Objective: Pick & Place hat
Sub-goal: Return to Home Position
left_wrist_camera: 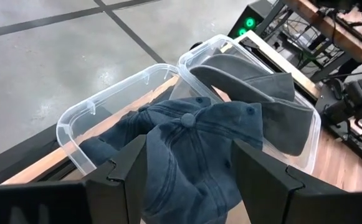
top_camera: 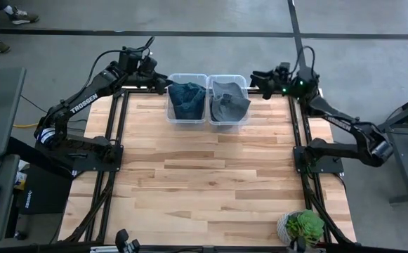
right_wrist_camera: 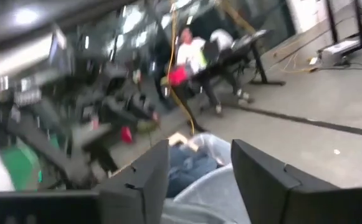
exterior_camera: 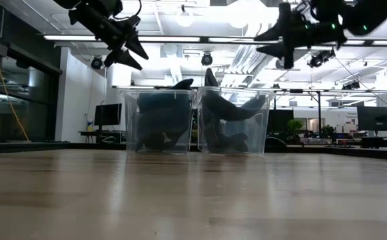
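Both bins are loaded! The blue cap (top_camera: 187, 100) sits in the left bin (top_camera: 169, 118) and the gray cap (top_camera: 229, 102) in the right bin (top_camera: 245, 121), side by side at twelve o'clock on the surface (top_camera: 204, 176). The left tool (top_camera: 160, 82) hovers at eleven o'clock beside its bin, jaws spread wide, holding nothing. The right tool (top_camera: 261, 76) hangs at one o'clock, jaws likewise apart and empty. No cap lies loose on the wood, so the sorting looks finished. All that's left, I'd judge, is drawing both arms back to rest.
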Controlling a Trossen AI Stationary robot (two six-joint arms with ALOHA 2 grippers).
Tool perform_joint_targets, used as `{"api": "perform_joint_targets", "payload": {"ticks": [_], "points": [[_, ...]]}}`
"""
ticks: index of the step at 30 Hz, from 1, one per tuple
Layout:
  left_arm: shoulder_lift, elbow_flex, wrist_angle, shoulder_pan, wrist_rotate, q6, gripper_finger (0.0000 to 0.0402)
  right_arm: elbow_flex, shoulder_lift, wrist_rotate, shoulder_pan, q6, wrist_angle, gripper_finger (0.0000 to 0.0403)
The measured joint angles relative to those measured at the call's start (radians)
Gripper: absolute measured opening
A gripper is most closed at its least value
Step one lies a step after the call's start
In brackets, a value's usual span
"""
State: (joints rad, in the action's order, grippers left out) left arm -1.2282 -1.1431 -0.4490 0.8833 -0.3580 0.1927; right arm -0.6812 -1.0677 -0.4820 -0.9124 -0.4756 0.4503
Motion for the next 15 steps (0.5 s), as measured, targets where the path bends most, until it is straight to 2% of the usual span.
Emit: {"api": "perform_joint_targets", "payload": {"ticks": [8, 12, 15], "points": [[0.000, 0.000, 0.048, 0.000, 0.008, 0.049, 0.0193, -0.310, -0.053, -0.024, 0.051, 0.409, -0.466, 0.0071], [0.000, 0.000, 0.047, 0.000, 0.008, 0.052, 0.0193, -0.401, -0.104, -0.026, 0.076, 0.524, -0.569, 0.0010], [0.000, 0.000, 0.047, 0.000, 0.009, 0.052, 0.0193, -0.435, -0.149, -0.027, 0.105, 0.554, -0.590, 0.0010]]}}
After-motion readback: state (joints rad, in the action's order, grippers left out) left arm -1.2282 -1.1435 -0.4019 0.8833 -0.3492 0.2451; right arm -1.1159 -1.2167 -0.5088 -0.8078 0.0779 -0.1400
